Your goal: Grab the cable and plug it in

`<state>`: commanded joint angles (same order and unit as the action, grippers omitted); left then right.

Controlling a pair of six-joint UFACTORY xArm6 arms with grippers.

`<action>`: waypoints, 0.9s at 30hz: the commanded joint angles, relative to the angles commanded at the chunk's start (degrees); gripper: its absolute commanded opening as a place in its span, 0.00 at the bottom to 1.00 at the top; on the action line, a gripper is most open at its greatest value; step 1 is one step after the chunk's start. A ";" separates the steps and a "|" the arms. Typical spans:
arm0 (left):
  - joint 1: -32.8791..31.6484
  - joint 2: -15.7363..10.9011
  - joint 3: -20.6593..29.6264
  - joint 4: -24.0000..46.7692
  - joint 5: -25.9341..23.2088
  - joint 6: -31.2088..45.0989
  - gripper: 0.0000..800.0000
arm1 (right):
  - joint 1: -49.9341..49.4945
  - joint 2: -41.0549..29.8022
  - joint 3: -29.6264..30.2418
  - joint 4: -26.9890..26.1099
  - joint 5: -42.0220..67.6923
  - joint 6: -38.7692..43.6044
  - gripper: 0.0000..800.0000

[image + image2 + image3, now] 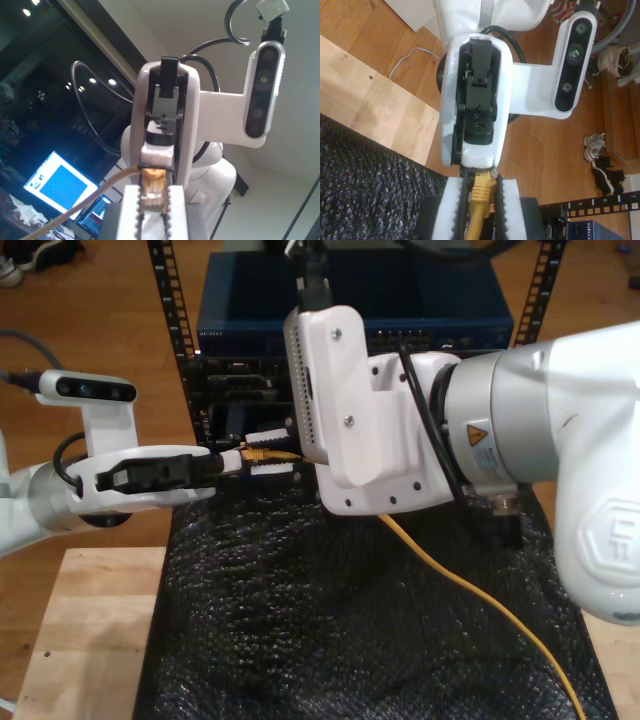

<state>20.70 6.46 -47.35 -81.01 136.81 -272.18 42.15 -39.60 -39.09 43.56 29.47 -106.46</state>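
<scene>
Two pincers meet at the thin yellow-orange network cable [480, 595]: my first pincer [153, 192] and my second pincer [482, 197] each clamp its plug end, probably a handover before plugging.

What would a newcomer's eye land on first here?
The yellow cable, pinched between two white grippers meeting tip to tip before the rack in the exterior view. My first gripper clamps its clear plug and my second gripper its yellow boot. The rest trails across the black mat.
</scene>
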 joint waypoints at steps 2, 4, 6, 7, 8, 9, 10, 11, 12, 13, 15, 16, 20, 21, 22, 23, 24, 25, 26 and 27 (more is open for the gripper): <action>0.00 0.00 0.00 0.00 0.00 0.00 0.04 | 0.00 0.00 0.00 0.62 0.00 0.00 0.18; 0.00 0.00 0.00 0.00 0.00 0.00 0.04 | -0.09 0.00 0.00 0.79 0.00 0.00 0.17; 0.00 0.00 0.00 0.00 0.00 0.00 0.04 | -0.09 0.00 0.00 0.79 0.00 0.00 0.17; 0.00 0.00 0.00 0.00 0.00 0.00 0.04 | 0.00 0.00 0.00 0.79 0.00 0.00 0.16; 0.00 0.00 0.00 0.00 0.00 0.00 0.04 | -0.09 0.00 0.00 0.79 0.00 0.00 0.16; 0.00 0.00 0.00 0.00 0.00 0.00 0.04 | -0.09 0.00 0.00 0.79 0.00 0.00 0.16; 0.00 0.00 0.00 0.00 0.00 0.00 0.04 | -0.09 0.00 0.00 0.79 0.00 0.00 0.16; 0.00 0.00 0.00 0.00 0.00 0.00 0.04 | -0.09 0.00 0.00 0.79 0.00 0.00 0.16; 0.00 0.00 0.00 0.00 0.00 0.00 0.04 | -0.09 0.00 0.00 0.79 0.00 0.00 0.16; 0.00 0.00 0.00 0.00 0.00 0.00 0.04 | -0.09 0.00 0.00 0.79 0.09 0.00 0.16; 0.00 0.00 0.00 0.00 0.00 0.00 0.04 | 0.00 0.00 0.00 0.79 0.00 0.00 0.16; 0.00 0.00 0.00 0.00 0.00 0.00 0.04 | -0.09 0.00 0.00 0.79 0.00 0.00 0.14; 0.00 0.00 0.00 0.09 0.09 0.00 0.04 | -0.09 -0.09 0.09 0.79 0.00 0.00 0.09; 0.00 0.00 0.00 0.09 0.09 -0.09 0.05 | -0.09 -0.09 0.09 0.79 0.00 0.00 0.08; 0.00 0.00 -0.09 0.00 0.35 -0.18 0.06 | -0.09 -0.09 0.09 0.79 0.00 0.00 0.07; 0.00 0.00 -0.09 0.00 0.62 -0.35 0.08 | -0.09 -0.09 0.09 0.79 0.00 0.00 0.06; 0.00 0.00 0.00 0.00 0.97 -0.70 0.10 | -0.09 -0.09 0.09 0.79 0.00 0.00 0.06; 0.00 0.00 0.00 0.00 1.41 -1.23 0.14 | -0.09 -0.09 0.09 0.79 0.00 0.00 0.05; 0.00 0.00 0.00 0.00 2.02 -1.85 0.19 | -0.09 -0.09 0.09 0.79 0.00 0.00 0.04; 0.00 0.00 0.00 0.00 2.46 -2.29 0.23 | -0.09 -0.09 0.18 0.79 0.00 0.00 0.03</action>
<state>20.70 6.46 -47.35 -81.01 139.27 -274.46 42.07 -39.69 -38.91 44.35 29.47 -106.46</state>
